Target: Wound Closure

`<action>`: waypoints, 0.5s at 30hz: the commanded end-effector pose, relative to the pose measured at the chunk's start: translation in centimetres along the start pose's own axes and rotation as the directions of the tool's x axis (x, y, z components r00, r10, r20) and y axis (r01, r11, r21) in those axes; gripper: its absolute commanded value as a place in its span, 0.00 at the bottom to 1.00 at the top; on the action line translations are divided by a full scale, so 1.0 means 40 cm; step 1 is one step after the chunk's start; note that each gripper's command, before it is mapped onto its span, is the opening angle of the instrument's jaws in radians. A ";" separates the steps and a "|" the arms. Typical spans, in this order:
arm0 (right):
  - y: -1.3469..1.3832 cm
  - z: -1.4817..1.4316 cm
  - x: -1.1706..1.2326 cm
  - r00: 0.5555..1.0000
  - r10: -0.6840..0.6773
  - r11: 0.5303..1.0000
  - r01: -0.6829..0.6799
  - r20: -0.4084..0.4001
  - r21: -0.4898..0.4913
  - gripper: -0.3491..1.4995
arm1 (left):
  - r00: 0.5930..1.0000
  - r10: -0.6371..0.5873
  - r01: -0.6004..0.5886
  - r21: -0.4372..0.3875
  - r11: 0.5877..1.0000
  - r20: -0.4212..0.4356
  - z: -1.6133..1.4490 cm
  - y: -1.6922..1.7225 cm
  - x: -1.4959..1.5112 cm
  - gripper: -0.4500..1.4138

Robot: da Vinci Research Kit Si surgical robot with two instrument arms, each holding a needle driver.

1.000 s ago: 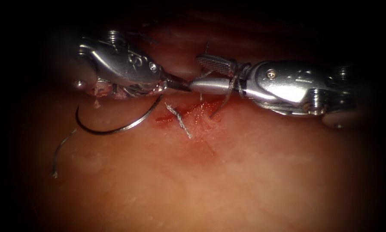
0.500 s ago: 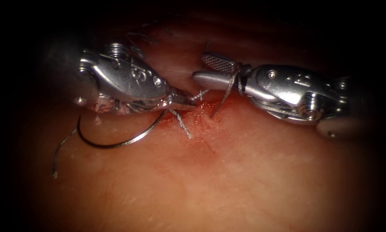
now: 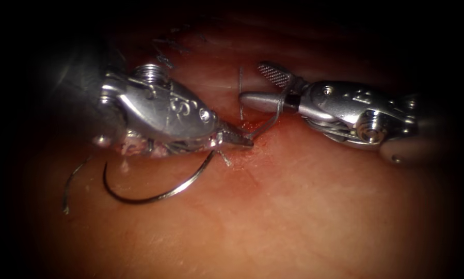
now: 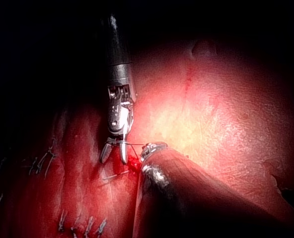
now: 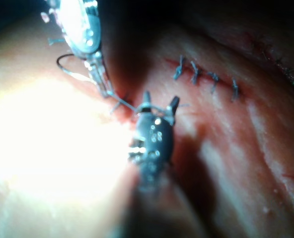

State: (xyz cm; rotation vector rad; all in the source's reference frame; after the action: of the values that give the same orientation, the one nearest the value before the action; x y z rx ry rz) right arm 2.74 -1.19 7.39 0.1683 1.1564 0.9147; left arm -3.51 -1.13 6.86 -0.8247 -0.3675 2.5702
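Note:
My left tool is shut on the curved needle near its tail end. The needle arcs down and left over the tissue, out of it, on the left of the cut. The left jaw tips rest at the cut, beside a short pale thread end. Thread runs from there up to my right tool and loops around its open jaws near the hinge. In the right wrist view the right tool stands open, with the left tool just beyond.
Red fluid wets the cut under the tools. A loose strand of thread lies far left on the tissue. A row of finished stitches runs beyond the tools, also seen in the left wrist view as stitches.
My left tool moved right and down to the cut, carrying the needle along. The right tool opened wider and its tips drew back slightly, and the thread loop stayed near its hinge.

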 end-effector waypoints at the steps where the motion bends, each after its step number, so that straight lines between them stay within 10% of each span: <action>1: -0.0013 0.0026 -0.0010 1.000 0.000 1.000 0.000 0.001 0.001 0.60 | 1.000 0.000 0.000 -0.002 1.000 -0.001 0.0020 0.0004 -0.0001 0.00; 15: -0.0026 0.0091 -0.0042 0.984 0.064 0.996 -0.074 0.164 0.056 0.64 | 1.000 0.010 -0.010 -0.001 1.000 0.007 0.0048 -0.0019 -0.0024 0.00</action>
State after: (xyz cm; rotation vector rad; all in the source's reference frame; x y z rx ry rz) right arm 3.01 -1.23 7.57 0.3320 1.0296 0.9127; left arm -3.48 -1.10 7.04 -0.8200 -0.3672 2.5833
